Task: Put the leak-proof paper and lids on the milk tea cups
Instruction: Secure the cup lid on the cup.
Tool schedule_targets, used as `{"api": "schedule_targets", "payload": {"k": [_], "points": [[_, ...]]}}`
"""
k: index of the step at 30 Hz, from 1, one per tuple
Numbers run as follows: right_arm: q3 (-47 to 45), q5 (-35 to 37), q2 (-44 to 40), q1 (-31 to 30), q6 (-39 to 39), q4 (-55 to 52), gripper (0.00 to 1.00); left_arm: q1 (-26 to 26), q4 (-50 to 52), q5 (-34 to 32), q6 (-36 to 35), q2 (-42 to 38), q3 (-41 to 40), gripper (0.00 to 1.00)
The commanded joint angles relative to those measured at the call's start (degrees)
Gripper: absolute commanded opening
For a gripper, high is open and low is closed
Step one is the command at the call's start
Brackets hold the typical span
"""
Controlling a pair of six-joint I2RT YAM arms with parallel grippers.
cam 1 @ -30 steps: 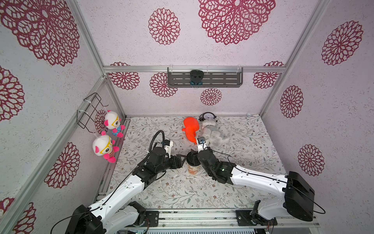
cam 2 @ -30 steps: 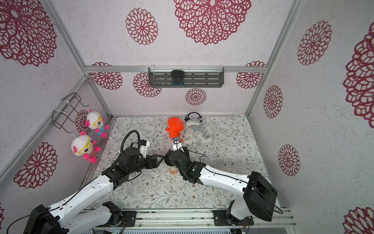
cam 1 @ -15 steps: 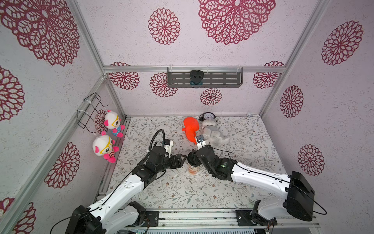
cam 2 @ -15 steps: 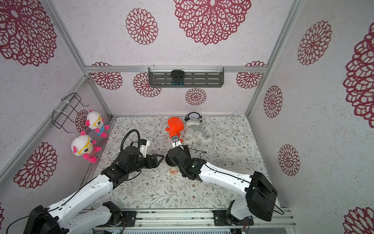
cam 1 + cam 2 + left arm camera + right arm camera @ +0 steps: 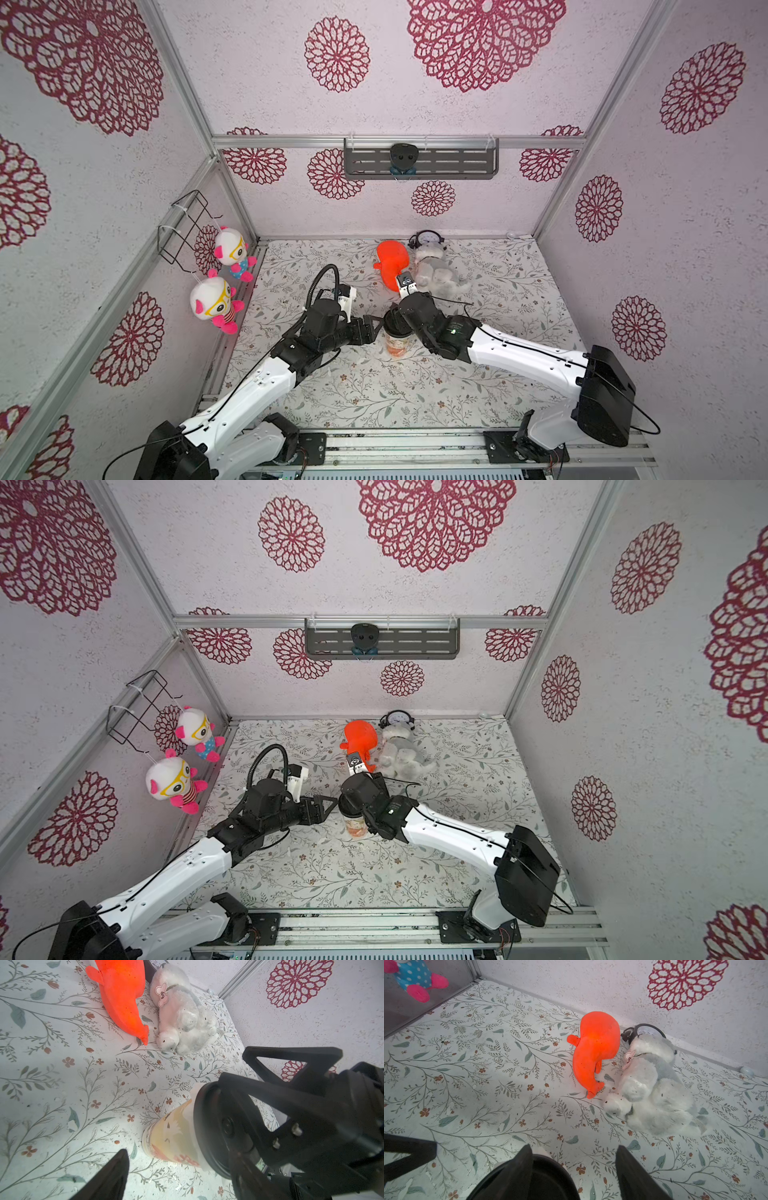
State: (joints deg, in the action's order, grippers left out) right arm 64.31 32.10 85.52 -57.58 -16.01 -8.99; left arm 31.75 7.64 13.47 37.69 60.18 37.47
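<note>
cup: milk tea cup (image 5: 397, 345) upright on the floral table (image 5: 374, 390), black lid (image 5: 392, 323) on top | paper: we see the leak-proof paper (image 5: 203, 1162) peeking out under the lid, seemingly pinned at the rim | left gripper (image 5: 376, 327): jaws wide, empty, just beside the cup | right gripper (image 5: 573, 1151): jaws parted over the lid

My left arm (image 5: 257, 386) reaches inward, and my left gripper (image 5: 379, 328) lies level with its jaws wide apart. My right arm (image 5: 523, 357) stretches in to meet it, wrist tipped down, with my right gripper (image 5: 574, 1148) parted too.
</note>
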Motion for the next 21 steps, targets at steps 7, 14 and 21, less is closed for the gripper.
{"api": "schedule_targets", "payload": {"k": [7, 14, 21], "points": [[1.06, -4.29, -1.01, 0.61, 1.16, -3.4, 0.66, -0.72, -1.31, 1.76, -1.16, 0.48, 1.29, 0.8], [0.29, -5.9, -3.39, 0.62, 0.98, -1.64, 0.66, -0.72, -1.57, 2.17, -1.17, 0.12, 0.78, 0.8], [0.16, -5.29, -4.25, 0.71, 0.84, -1.73, 0.66, -0.72, -1.75, 2.91, -1.33, 0.55, 0.92, 0.81]]}}
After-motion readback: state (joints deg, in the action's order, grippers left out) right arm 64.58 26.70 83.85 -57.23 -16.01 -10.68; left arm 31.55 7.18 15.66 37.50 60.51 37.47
